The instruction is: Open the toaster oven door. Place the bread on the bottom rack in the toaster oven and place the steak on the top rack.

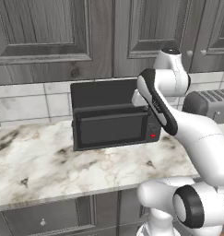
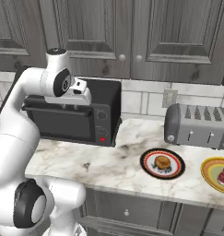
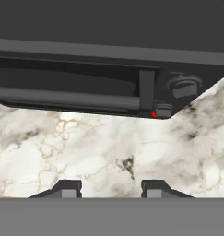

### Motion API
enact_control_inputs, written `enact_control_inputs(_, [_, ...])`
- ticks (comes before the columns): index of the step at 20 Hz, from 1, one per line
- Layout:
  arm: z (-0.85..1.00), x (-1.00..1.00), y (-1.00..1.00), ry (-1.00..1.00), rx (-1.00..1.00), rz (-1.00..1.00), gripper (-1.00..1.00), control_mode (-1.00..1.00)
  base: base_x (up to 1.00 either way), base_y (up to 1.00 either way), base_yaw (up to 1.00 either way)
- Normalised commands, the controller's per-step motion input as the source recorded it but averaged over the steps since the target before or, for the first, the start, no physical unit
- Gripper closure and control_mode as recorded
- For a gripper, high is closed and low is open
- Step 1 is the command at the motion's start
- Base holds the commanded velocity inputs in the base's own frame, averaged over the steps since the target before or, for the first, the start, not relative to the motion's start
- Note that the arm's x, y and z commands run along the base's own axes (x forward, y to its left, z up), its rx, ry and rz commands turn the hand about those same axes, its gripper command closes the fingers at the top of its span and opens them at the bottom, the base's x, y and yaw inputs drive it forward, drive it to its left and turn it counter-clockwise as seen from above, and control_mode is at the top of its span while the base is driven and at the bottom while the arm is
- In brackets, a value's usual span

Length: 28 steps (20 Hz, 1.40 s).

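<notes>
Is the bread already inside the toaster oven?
No. In the right base view the bread sits on a red-rimmed plate on the counter, right of the toaster oven.

Matt black oven [image 1: 111, 115] sitting on veined marble

Counter [image 1: 49, 161] looking polished; cabinets [image 1: 44, 32] showing grey woodgrain; toaster [image 2: 198, 124] looking like brushed metal; door [image 1: 111, 129] showing dark glass

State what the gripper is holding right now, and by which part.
Nothing. The gripper is open above the marble counter, short of the toaster oven door and its bar handle.

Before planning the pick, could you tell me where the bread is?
The bread lies on a red-rimmed plate in the right base view, before the silver toaster.
</notes>
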Motion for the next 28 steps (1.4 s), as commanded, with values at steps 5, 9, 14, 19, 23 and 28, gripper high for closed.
enact_control_inputs(5, [0.0, 0.0, 0.0, 0.0, 0.0, 0.0, -1.0, 1.0, 0.0, 0.0, 0.0])
enact_control_inputs(9, [0.0, 0.0, 0.0, 0.0, 0.0, 0.0, -1.0, 1.0, 0.06, -0.18, -0.01])
enact_control_inputs(14, [0.0, 0.0, 0.0, 0.0, 0.0, 0.0, -1.0, 1.0, 0.16, -0.61, 0.0])
enact_control_inputs(19, [0.0, 0.0, 0.0, 0.0, 0.0, 0.0, -1.0, 1.0, 0.39, -0.42, -0.01])
enact_control_inputs(23, [0.0, 0.0, 0.0, 0.0, 0.0, 0.0, -1.0, 1.0, 0.41, -0.51, -0.02])
enact_control_inputs(28, [0.0, 0.0, 0.0, 0.0, 0.0, 0.0, -1.0, 1.0, 0.14, -0.52, -0.11])
